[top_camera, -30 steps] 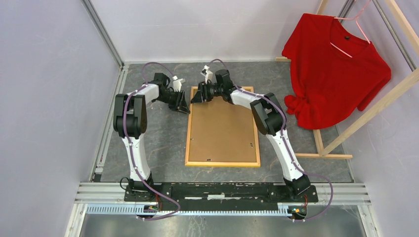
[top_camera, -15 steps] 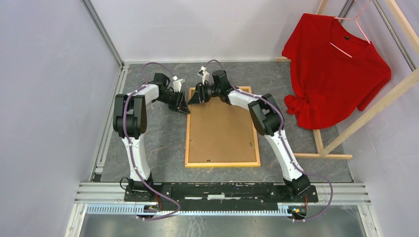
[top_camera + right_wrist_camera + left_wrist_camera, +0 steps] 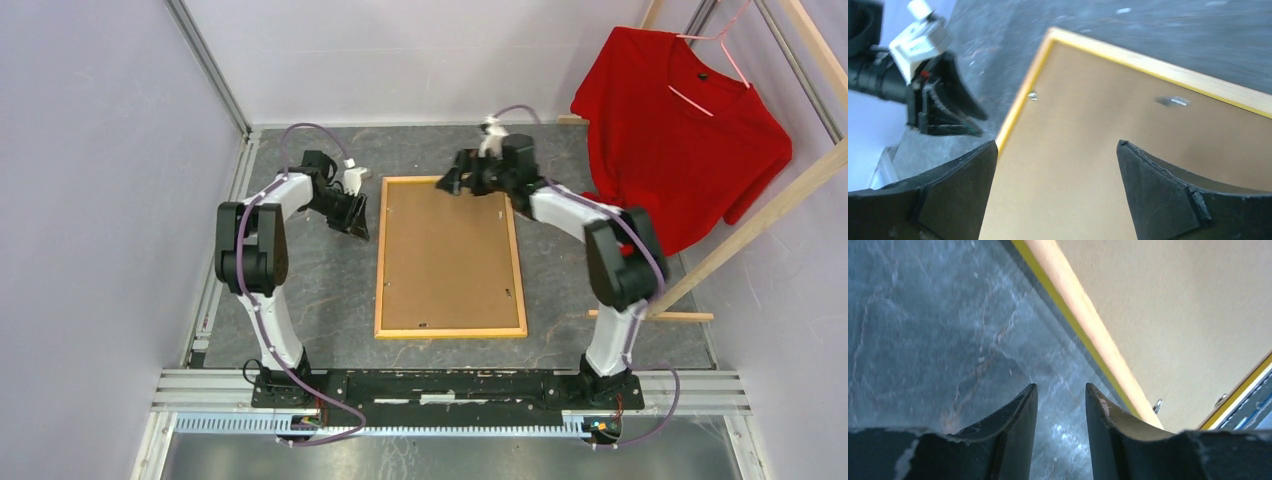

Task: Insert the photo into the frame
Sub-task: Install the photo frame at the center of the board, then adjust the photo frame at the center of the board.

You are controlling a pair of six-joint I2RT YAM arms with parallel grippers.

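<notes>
**Frame face down, both tools empty**

The frame (image 3: 450, 331) lies flat in the middle of the grey worktop (image 3: 330, 290). Its pale wood back faces up, and a thin line of yellow shows along its outer edge in the wrist views. A brown backing panel (image 3: 447, 255) fills its opening. Small metal tabs (image 3: 1158, 405) sit at the inner rim.

The left tool (image 3: 358, 222) is low over the worktop, just beside the frame's left rail and near its far left corner. It is apart from the wood. Its jaws stand narrow, and only bare worktop shows in the slim gap between them. It holds nothing.

The right tool (image 3: 452, 184) hangs over the far end of the frame, above the top rail and the panel. Its jaws are spread wide and nothing is between them. Its wrist view looks down on the far left corner of the frame, with the left tool beyond that corner.

A red shirt (image 3: 680, 140) hangs on a wooden rack (image 3: 760, 215) at the far right, well apart from the frame.
</notes>
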